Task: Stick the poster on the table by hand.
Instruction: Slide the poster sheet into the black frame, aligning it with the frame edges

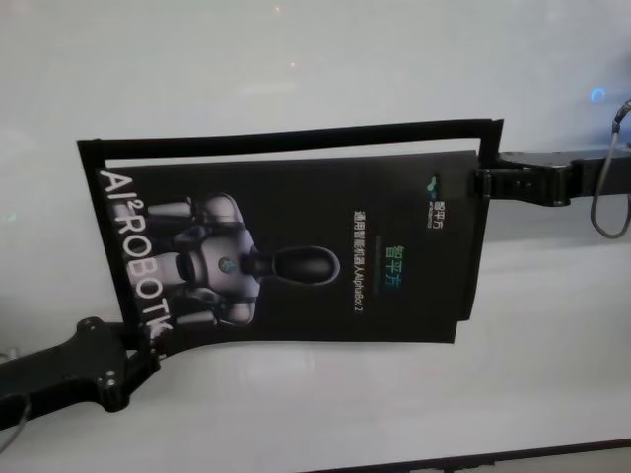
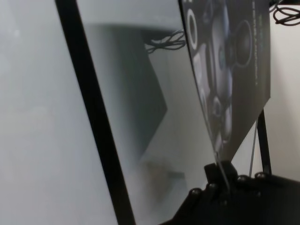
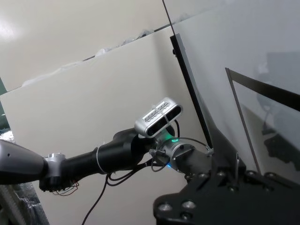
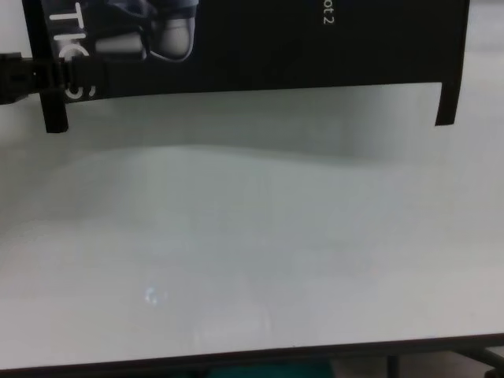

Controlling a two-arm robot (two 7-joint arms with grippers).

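Poster [image 1: 296, 246] stretched between my grippers, long axis left-right | left [image 1: 148, 347] pinches near-left corner; right [image 1: 480, 183] far-right edge | table [image 1: 325, 414] below

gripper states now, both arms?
Left gripper: shut on the poster, near left corner.
Right gripper: shut on the poster, right edge.

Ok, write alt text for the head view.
A black poster showing a grey-white robot is held over the white table, its long axis running left to right. The left gripper pinches its near-left corner and the right gripper its far-right edge.
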